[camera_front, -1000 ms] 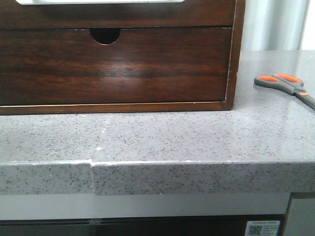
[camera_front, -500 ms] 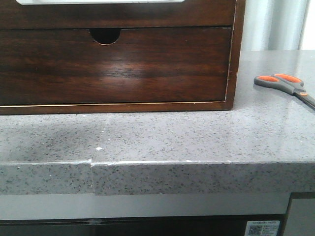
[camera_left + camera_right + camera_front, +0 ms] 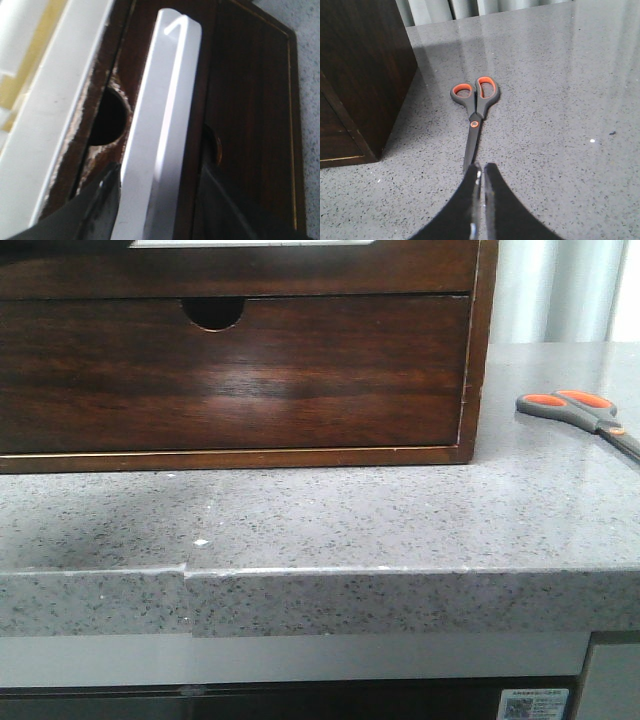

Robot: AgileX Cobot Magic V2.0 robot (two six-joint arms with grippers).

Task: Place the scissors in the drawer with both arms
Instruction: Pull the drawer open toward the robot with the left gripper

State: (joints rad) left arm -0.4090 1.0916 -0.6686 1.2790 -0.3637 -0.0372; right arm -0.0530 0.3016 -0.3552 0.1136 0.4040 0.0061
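Note:
The scissors (image 3: pixel 575 408), with grey handles and orange-lined loops, lie flat on the counter to the right of the cabinet, blades running off the front view's right edge. In the right wrist view the scissors (image 3: pixel 475 100) point their blades at my right gripper (image 3: pixel 482 170), which is shut just over the blade tip; the tip is hidden under one finger. The drawer (image 3: pixel 300 270) is the upper one, its pale bar handle cut off by the frame top. In the left wrist view my left gripper (image 3: pixel 162 192) is open, its black fingers on either side of the drawer's pale bar handle (image 3: pixel 165 100).
Below the drawer is a second dark drawer with a half-round notch (image 3: pixel 213 312), also in the left wrist view (image 3: pixel 250 125). The cabinet stands on a speckled grey counter (image 3: pixel 350 510) with a front edge (image 3: pixel 350 575). Its side wall (image 3: pixel 365 65) stands close to the scissors.
A dark shape now covers the left part of the pale bar handle at the top of the front view. The scissors have not moved.

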